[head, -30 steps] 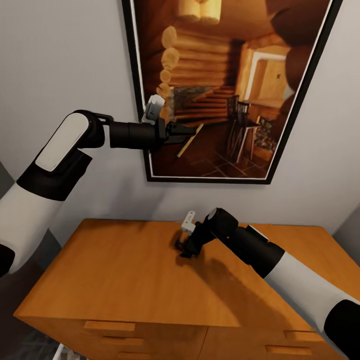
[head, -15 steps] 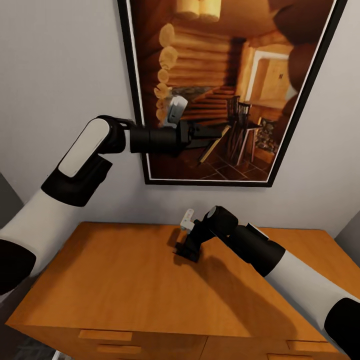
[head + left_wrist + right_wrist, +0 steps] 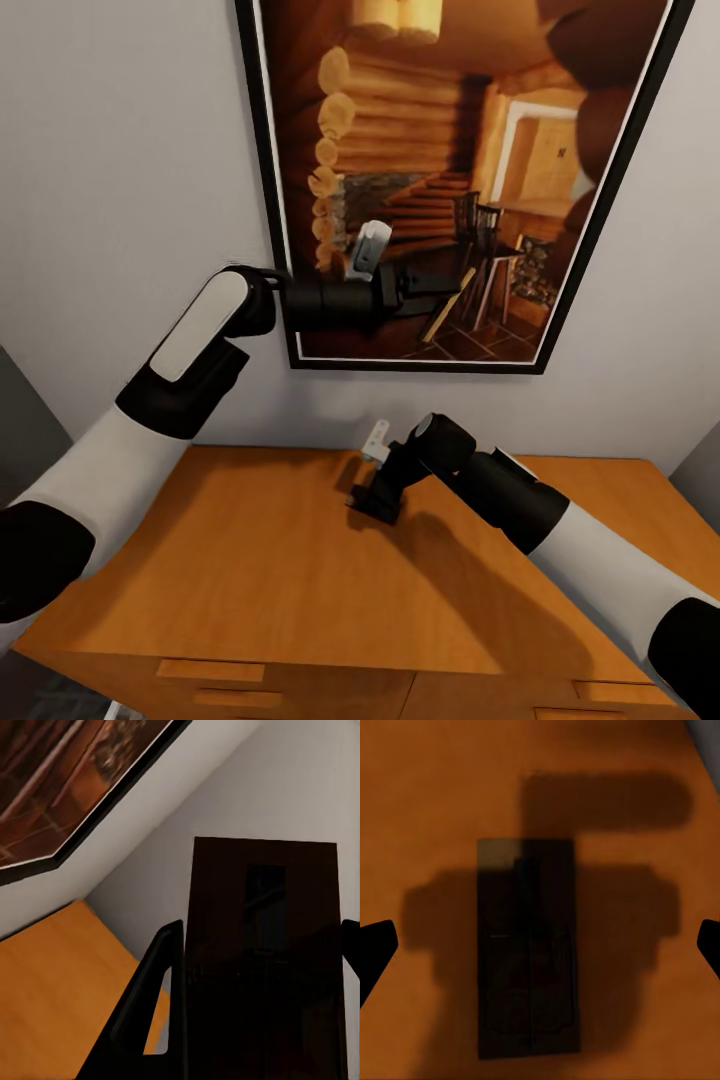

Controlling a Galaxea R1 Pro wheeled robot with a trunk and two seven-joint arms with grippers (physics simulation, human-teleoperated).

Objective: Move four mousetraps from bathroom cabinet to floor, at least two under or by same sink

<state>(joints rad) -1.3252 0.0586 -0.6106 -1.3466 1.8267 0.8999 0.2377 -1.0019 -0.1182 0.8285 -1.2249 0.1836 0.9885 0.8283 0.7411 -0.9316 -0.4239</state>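
Two mousetraps matter: left gripper (image 3: pixel 447 283) jaws clamp one mousetrap (image 3: pixel 262 967); right gripper (image 3: pixel 368 505), jaws wide over another (image 3: pixel 528 949) on the cabinet (image 3: pixel 250 570), could nudge it if descending off-centre.

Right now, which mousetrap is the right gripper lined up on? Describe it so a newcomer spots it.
Find the orange-brown cabinet under the framed picture. On its flat top, below the open right gripper, lies a mousetrap: a dark flat rectangular slab in the gripper's shadow. The other mousetrap is clamped in the raised left gripper.
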